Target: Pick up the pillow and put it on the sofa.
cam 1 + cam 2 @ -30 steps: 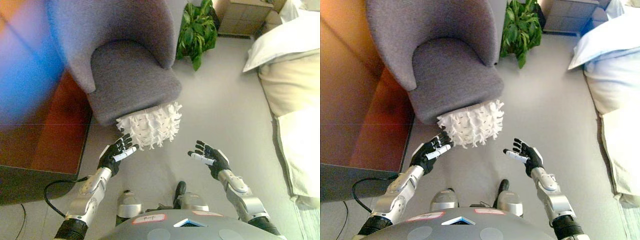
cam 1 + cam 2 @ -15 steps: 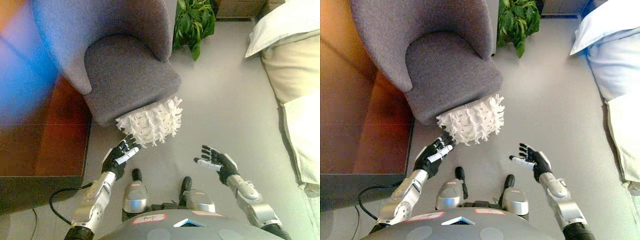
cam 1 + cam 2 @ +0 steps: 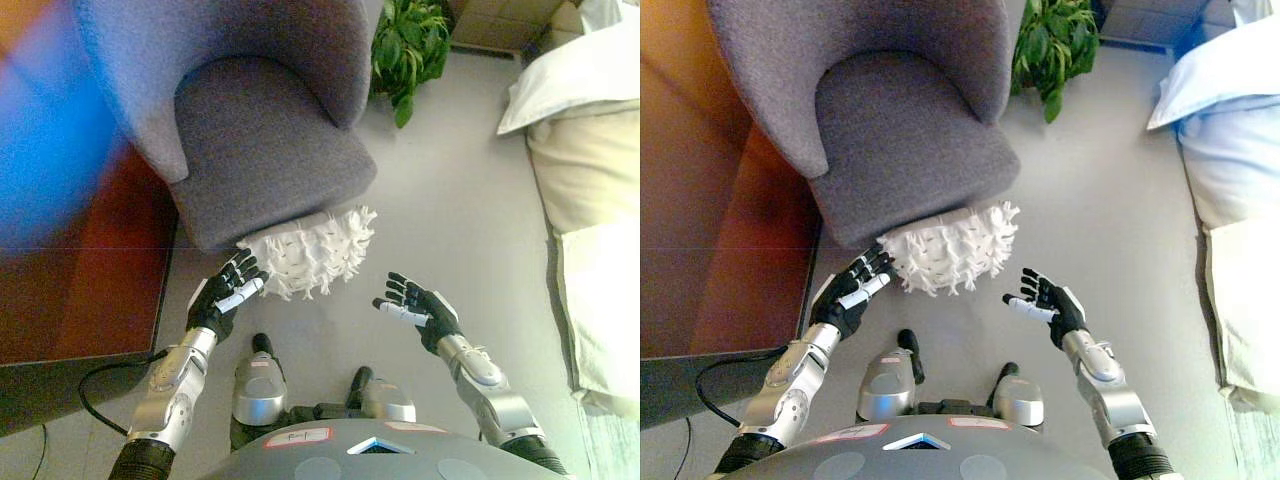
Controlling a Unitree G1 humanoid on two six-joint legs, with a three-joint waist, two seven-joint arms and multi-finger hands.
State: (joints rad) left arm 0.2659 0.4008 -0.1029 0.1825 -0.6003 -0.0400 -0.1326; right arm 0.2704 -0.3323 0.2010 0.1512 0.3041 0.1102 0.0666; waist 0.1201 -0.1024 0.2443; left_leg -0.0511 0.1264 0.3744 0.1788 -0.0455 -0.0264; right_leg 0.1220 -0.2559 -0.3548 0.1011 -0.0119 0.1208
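Grey floor (image 3: 450, 220) all around, with the white spiky pillow (image 3: 312, 252) lying on it against the front of the grey sofa chair (image 3: 265, 150). Left hand (image 3: 222, 295), fingers spread, sits just left of the pillow. Right hand (image 3: 420, 308) hovers open off to its right, nothing held. Potted plant (image 3: 408, 48) beyond.

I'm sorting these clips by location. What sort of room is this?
Probably a living room or bedroom at home: a grey armchair, a potted plant on the floor, and bedding at the right.
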